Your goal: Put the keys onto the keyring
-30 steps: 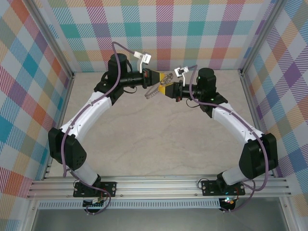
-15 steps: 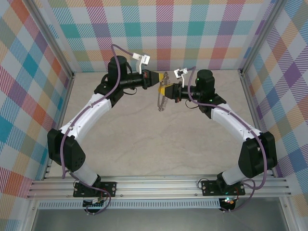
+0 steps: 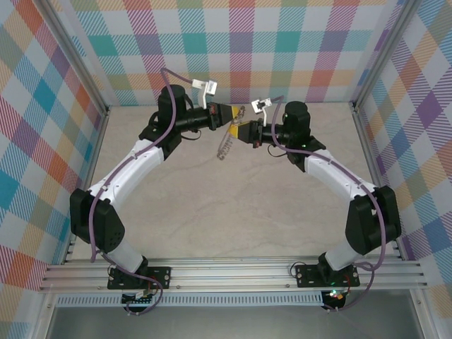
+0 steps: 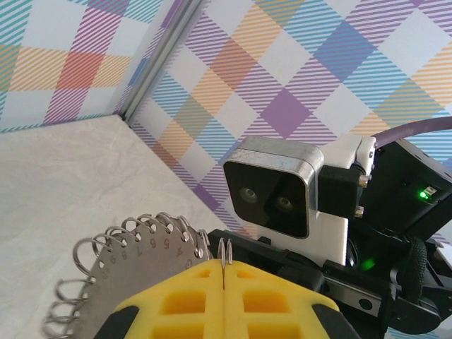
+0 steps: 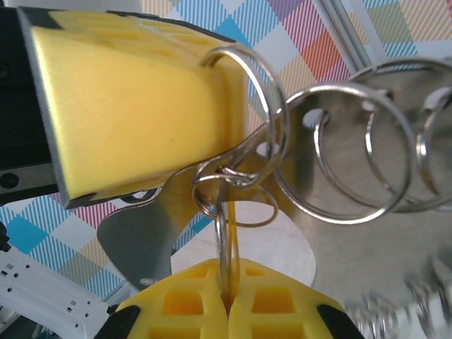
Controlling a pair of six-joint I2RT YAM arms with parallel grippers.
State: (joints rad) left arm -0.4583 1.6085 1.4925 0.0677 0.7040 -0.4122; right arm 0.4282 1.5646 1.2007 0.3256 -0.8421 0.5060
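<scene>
Both grippers meet above the table's far middle. My left gripper (image 3: 230,115) (image 4: 224,267) is shut on a split ring standing edge-on between its yellow fingers (image 5: 134,99). That ring belongs to the keyring (image 4: 134,261) (image 5: 367,141), a silvery numbered plate with several rings along its scalloped edge (image 3: 226,146), which hangs below the grippers. My right gripper (image 3: 240,129) (image 5: 227,265) is shut on a small split ring and on a thin yellow-orange edge (image 5: 234,233) that looks like the key seen edge-on. This small ring is hooked among the rings at the left fingertips.
The right arm's wrist camera (image 4: 272,187) sits just beyond my left fingertips. Checked walls (image 3: 240,49) close in the back and sides, with aluminium posts (image 3: 367,127) at the corners. The pale tabletop (image 3: 233,212) lies well below both grippers.
The right gripper has barely moved, still close against the left gripper. The hanging keyring swung right and then back left. Both grippers stayed shut.
</scene>
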